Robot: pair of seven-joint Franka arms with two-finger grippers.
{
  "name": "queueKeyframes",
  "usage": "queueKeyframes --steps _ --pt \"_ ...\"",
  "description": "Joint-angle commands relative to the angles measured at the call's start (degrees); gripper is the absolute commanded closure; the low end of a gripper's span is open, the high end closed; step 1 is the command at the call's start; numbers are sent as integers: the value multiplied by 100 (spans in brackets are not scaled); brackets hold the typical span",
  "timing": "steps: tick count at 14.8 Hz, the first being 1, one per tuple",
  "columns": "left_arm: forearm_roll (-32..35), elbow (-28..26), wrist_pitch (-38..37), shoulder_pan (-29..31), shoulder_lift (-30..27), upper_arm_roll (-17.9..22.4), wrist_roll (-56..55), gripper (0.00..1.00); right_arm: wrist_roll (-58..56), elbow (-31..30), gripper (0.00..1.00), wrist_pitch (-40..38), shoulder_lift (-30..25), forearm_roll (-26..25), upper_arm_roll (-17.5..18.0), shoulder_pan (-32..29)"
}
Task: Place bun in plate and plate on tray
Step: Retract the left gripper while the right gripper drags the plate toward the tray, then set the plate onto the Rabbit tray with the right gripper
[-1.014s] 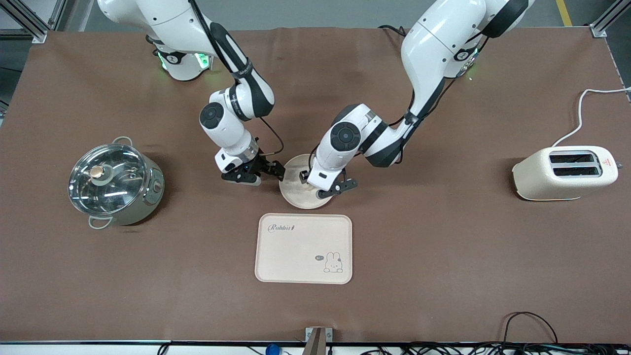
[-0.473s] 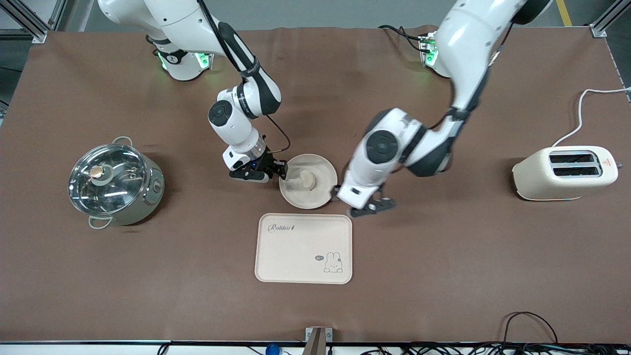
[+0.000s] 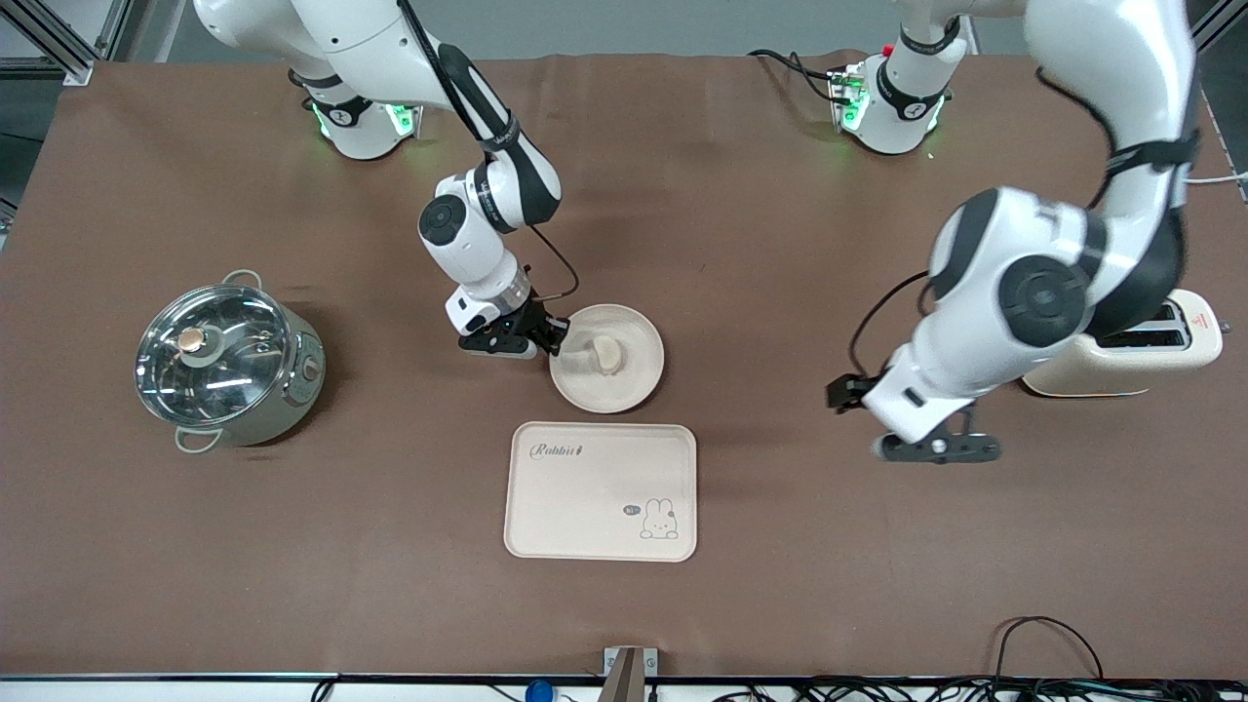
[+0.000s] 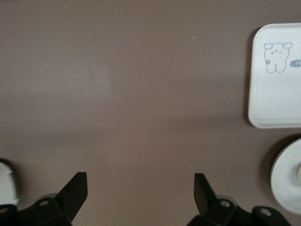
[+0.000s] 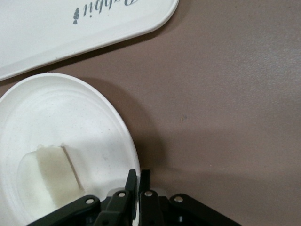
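The right gripper [image 3: 546, 336] is sitting at about nine o'clock on the plate [image 3: 624, 390], its fingers [image 5: 133, 183] pinched together on the rim; the right wrist view is showing the two pads closed with the plate's edge running up between them, though how deep the bite goes is hard to judge from that angle. The bun [image 3: 606, 353] is lying in the plate's well, a little toward the gripped side, so the first half of the job looks done. The tray [image 3: 546, 507] is lying flat just off the plate's six o'clock edge, apart from it, its lettered corner closest to the gripper.

The left gripper [image 3: 936, 447] is hanging spread wide and empty over bare table [image 3: 829, 585], well away toward three o'clock, just beside the toaster [image 3: 1194, 336]; that arm is moving away.

For the step in hand, the plate probably needs only a slight lift and a level carry toward six o'clock, since a one-sided rim grip is likely to let it droop and roll the bun out. Lowering it flat in the tray's middle before letting go should be safest.
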Motion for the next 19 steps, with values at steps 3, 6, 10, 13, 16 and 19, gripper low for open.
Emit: queueKeyframes --steps 3,6,10,13,16,19 --pt "-17 -118 -1276 520 -1341 276 2011 0 -35 38 100 25 -61 339 1 18" --pt "-340 -293 -1681 450 -2001 699 1971 0 -61 81 100 -10 -315 1085 53 44" --pt "-482 -707 -1551 -487 -2433 1778 1541 0 -96 545 100 -19 -343 1149 36 -113" --pt "-562 -584 -1533 -613 -2346 1957 1523 0 -437 1389 100 -37 323 1114 18 -359" --pt "-579 -462 -1524 -614 -2232 1930 1434 0 -1052 2389 100 -639 965 1061 10 -886" --pt "-562 -408 -1507 -578 -2223 1939 1382 0 -1713 3480 100 -2036 1493 763 1 -1483"
